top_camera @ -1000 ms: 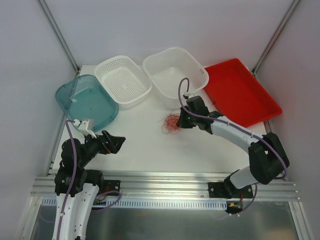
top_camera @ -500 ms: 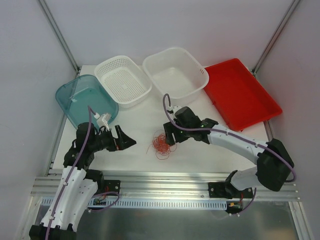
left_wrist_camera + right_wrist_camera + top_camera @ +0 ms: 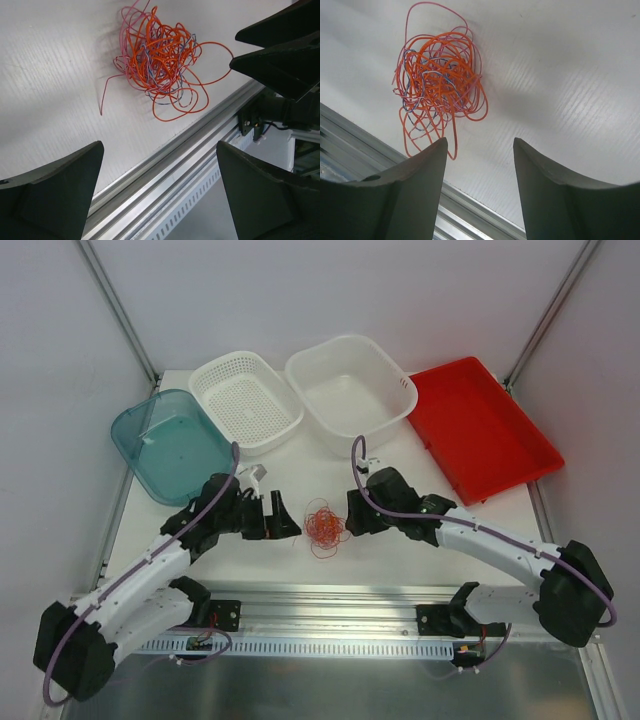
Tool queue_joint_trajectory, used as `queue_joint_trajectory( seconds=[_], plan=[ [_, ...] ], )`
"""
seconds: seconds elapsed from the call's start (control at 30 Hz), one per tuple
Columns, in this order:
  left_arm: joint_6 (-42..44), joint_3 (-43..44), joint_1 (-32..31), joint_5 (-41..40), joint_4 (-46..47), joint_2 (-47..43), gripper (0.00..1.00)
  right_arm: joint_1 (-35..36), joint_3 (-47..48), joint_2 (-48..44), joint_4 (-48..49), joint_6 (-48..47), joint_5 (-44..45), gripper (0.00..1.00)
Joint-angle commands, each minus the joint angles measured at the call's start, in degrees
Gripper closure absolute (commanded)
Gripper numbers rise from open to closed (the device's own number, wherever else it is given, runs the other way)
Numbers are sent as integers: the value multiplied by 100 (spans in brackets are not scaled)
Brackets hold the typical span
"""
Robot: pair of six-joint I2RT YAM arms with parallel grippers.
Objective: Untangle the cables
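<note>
Both arms stretched low toward scene centre, wrists facing each other. The left gripper (image 3: 286,524) has jaws spread wide. The right gripper (image 3: 350,517) has jaws parted, narrower gap.

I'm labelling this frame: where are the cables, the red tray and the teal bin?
cables (image 3: 160,62): left wrist view, dense middle of the tangle.
red tray (image 3: 482,430): top external view, its bare floor.
teal bin (image 3: 175,445): top external view, its bare floor.
</note>
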Motion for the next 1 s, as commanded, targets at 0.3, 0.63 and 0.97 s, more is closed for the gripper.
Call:
queue_joint_trajectory(
  seconds=[0.3,0.63,0.97],
  plan=[
    [171,1505,-1336,-1655,627,2835,13,18,-434,306,1304,473,-699,46],
    [137,1875,-1450,-1866,793,3892,32,27,-540,481,1523,455,-681,56],
    [-215,1831,-1520,-2147,1285,4551,79,27,-601,421,1498,447,-743,86]
  ],
)
